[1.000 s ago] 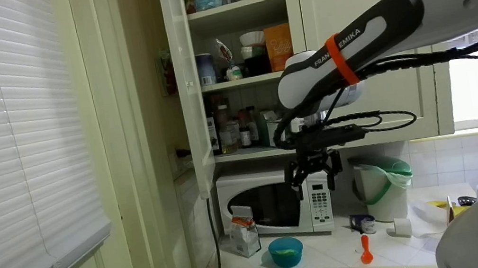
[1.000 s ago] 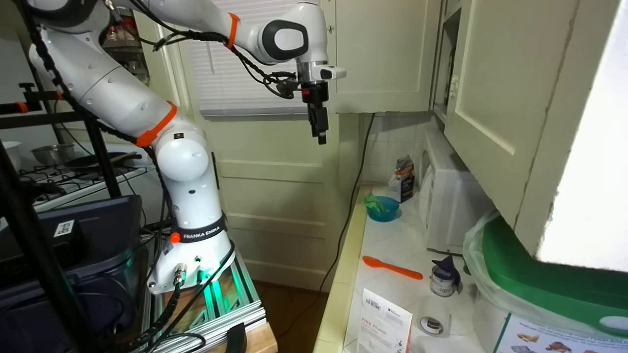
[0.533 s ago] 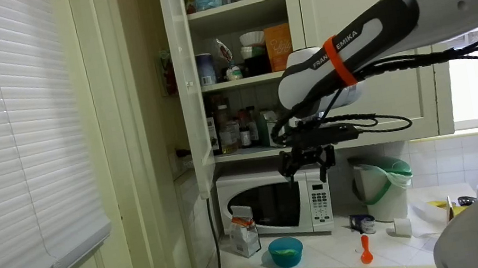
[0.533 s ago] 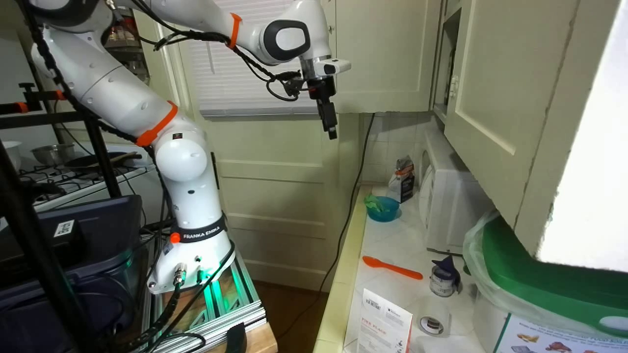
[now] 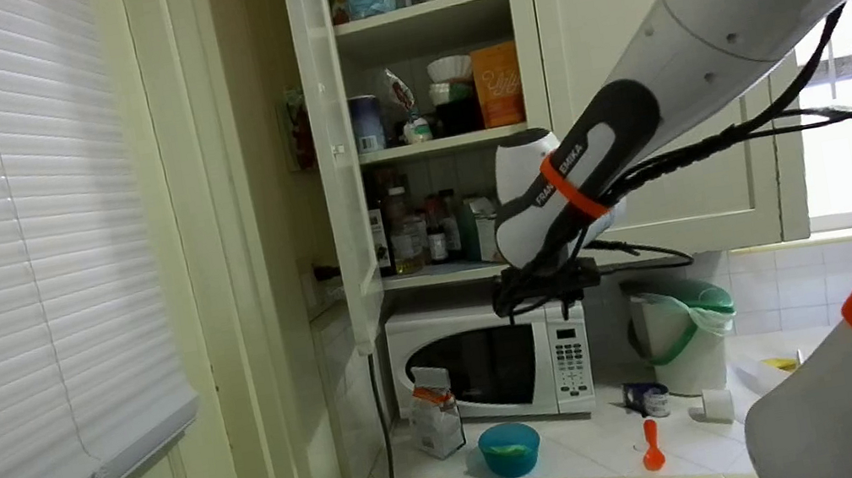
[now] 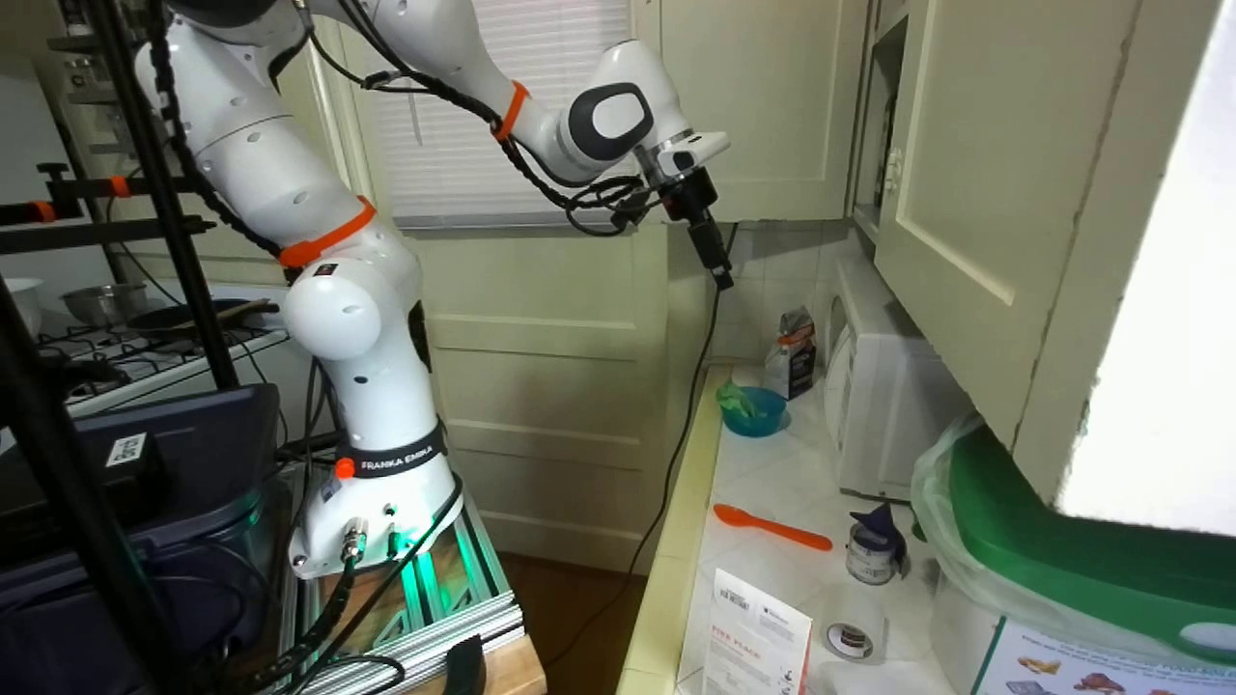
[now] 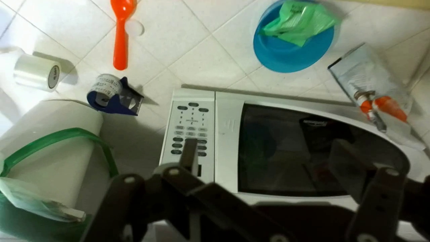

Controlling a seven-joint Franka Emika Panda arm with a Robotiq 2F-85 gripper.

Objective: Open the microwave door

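Behind the gripper (image 7: 270, 157), part-hidden microwave door (image 7: 289, 149)

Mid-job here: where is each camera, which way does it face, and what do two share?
In an exterior view: before the white tiled counter, facing the dark glass microwave door; white arm enters at right.
In an exterior view: near the green-lidded bin, looking along the counter; white base, arm and black fingers show.
Wrist view: on the arm's end, looking down; white button panel and door appear inverted, fingers at bottom.
Both exterior views share: orange spoon, round blue bowl.
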